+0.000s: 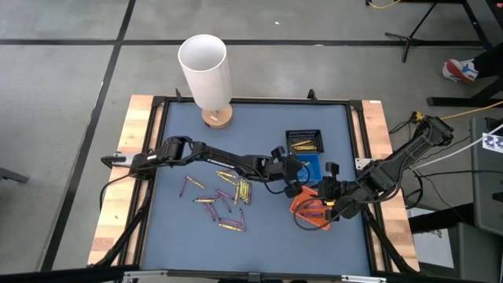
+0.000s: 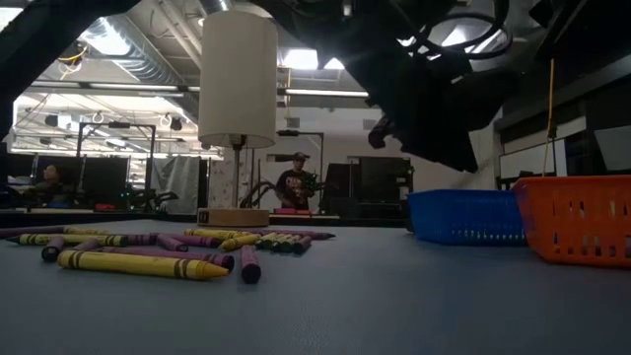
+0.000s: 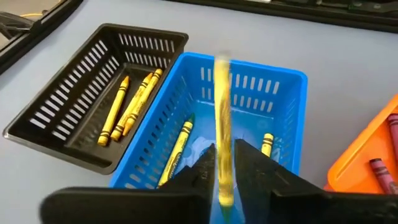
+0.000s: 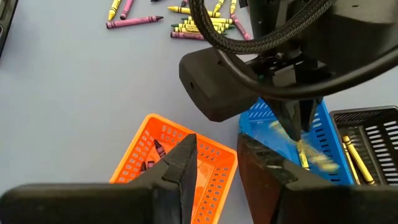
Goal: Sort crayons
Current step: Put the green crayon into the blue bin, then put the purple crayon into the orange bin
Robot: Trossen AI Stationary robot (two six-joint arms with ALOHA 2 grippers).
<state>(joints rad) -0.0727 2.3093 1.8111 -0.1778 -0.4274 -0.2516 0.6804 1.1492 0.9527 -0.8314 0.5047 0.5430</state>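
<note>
Loose yellow and purple crayons (image 1: 224, 196) lie on the blue mat left of centre; they also show in the low view (image 2: 148, 258). My left gripper (image 3: 225, 149) hangs over the blue tray (image 3: 286, 81), just opening to let a yellow crayon (image 3: 222, 112) drop. The blue tray holds a few yellow crayons (image 3: 177, 149), and so does the black tray (image 3: 93, 93) beside it. My right gripper (image 4: 217, 146) is open and empty above the orange tray (image 4: 155, 137), which holds purple crayons (image 4: 155, 149). My left gripper has let go of the yellow crayon. The fingers point down from above. The crayon is falling toward the blue tray's floor and shows smeared.
A tall white cylinder (image 1: 206, 71) on a round wooden base (image 1: 218, 118) stands at the mat's far edge. The three trays sit close together right of centre, the black tray (image 1: 304, 141) farthest. A person (image 2: 294, 182) stands in the room behind.
</note>
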